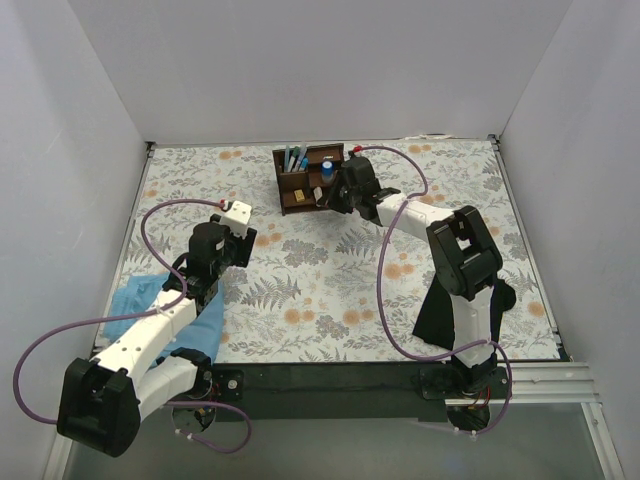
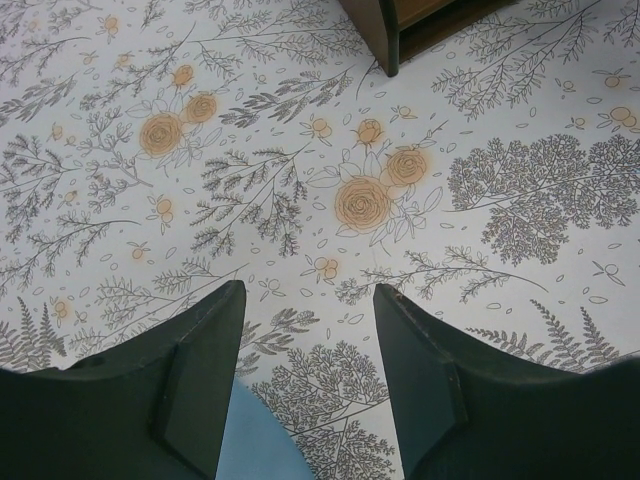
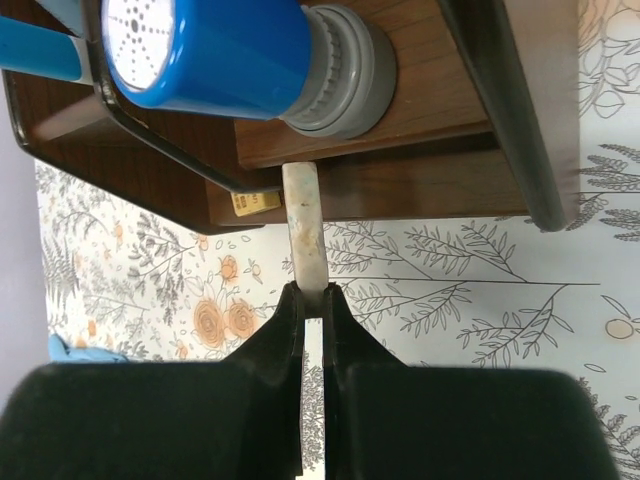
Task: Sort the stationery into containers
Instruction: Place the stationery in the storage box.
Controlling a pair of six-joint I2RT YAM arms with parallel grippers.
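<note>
The dark-brown wooden organiser (image 1: 308, 177) stands at the back middle of the table, with pens (image 1: 296, 158) upright in a tall slot. In the right wrist view the blue-and-grey cylinder (image 3: 250, 50) rests on a shelf of the organiser (image 3: 440, 120), and a small tan block (image 3: 255, 203) lies in a lower compartment. My right gripper (image 3: 313, 292) is shut on the flat beige piece (image 3: 305, 230), whose far end touches the shelf's edge. My right gripper (image 1: 335, 192) is at the organiser's right side. My left gripper (image 2: 308, 292) is open and empty over the table, left of centre (image 1: 226, 240).
A light-blue cloth (image 1: 165, 315) lies under the left arm at the near left; it shows between my left fingers (image 2: 250, 440). A black cloth (image 1: 440, 315) lies beside the right arm's base. White walls close in the table. The organiser's corner (image 2: 385, 35) is at the top of the left wrist view.
</note>
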